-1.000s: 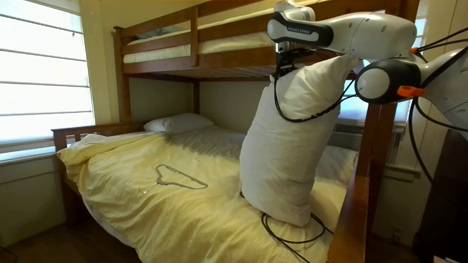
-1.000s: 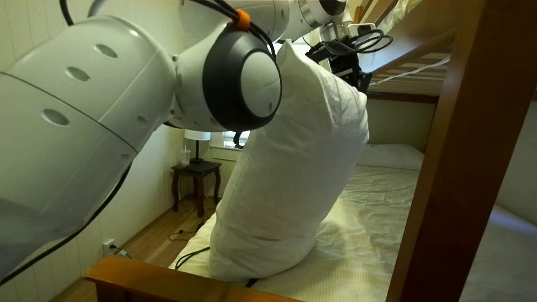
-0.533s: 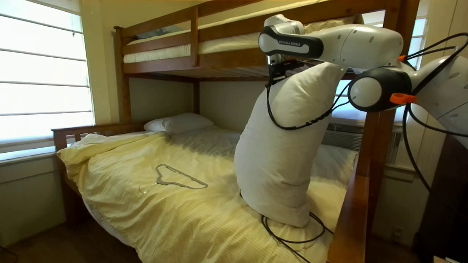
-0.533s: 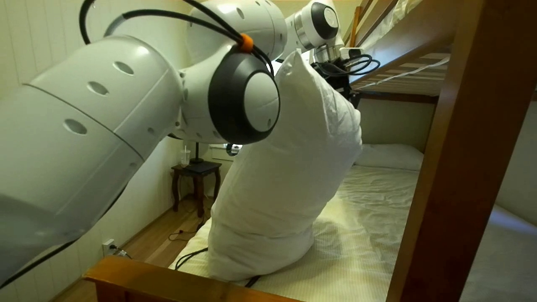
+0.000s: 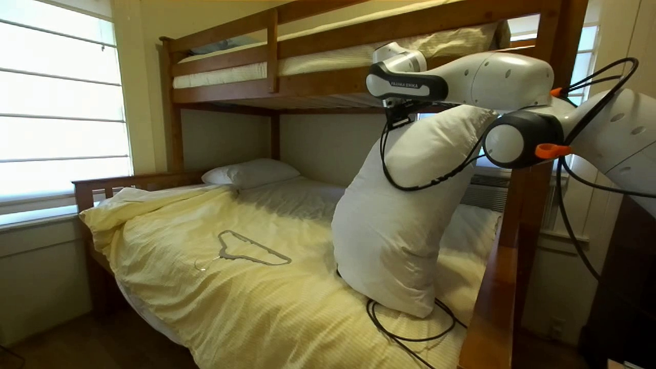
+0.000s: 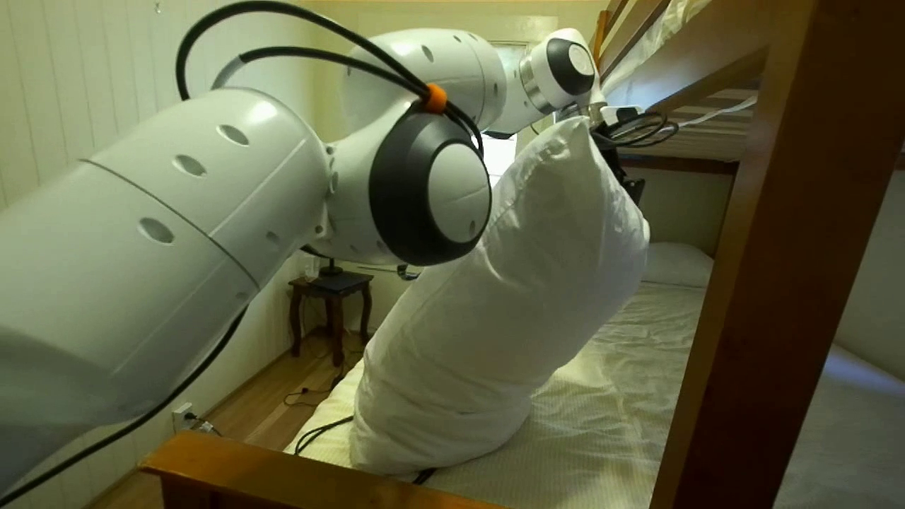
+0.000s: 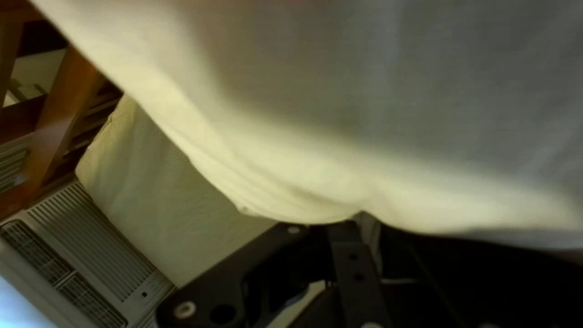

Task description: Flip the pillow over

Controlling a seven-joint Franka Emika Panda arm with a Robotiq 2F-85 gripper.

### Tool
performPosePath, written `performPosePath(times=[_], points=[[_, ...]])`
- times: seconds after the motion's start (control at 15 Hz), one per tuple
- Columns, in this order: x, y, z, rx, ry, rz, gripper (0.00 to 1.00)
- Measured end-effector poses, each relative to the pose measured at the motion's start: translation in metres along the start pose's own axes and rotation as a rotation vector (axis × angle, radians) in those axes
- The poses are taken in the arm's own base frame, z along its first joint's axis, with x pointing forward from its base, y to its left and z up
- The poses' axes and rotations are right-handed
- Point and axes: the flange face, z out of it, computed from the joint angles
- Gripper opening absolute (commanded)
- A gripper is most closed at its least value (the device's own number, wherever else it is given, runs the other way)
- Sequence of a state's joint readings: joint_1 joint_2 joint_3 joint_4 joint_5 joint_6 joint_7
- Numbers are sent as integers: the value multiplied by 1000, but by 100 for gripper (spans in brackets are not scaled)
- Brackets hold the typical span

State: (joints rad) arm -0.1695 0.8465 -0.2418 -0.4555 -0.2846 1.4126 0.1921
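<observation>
The large plump white pillow [image 5: 400,225] stands on its lower end on the yellow bedsheet [image 5: 287,297], tilted, in both exterior views. In an exterior view the pillow [image 6: 488,325] leans to the right, its upper corner beside the arm. My gripper [image 5: 398,124] is at the pillow's upper edge, under the upper bunk. In the wrist view the pillow [image 7: 319,136] fills the top, and my gripper [image 7: 370,228] is shut on a fold of its case. The fingertips are partly hidden by the cloth.
A flatter white pillow [image 5: 261,172] lies at the bed's far end. A grey hanger [image 5: 251,251] lies on the sheet. A black cable [image 5: 410,338] loops by the pillow's foot. The upper bunk's rail [image 5: 328,87] and a wooden post [image 6: 771,254] stand close to the arm.
The arm and gripper have moved down, keeping hold of the pillow. The pillow's top has sunk and leans further to one side, with more of a bend; its foot stays in place.
</observation>
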Motion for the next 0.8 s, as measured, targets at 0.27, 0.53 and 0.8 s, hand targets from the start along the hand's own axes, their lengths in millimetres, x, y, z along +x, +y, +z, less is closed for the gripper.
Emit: performPosePath(times=[0.27, 0.53, 0.8], points=[[0, 1, -1, 0, 3, 2, 3], [2, -3, 2, -2, 12, -8, 3], [10, -43, 30, -26, 54, -132, 3]])
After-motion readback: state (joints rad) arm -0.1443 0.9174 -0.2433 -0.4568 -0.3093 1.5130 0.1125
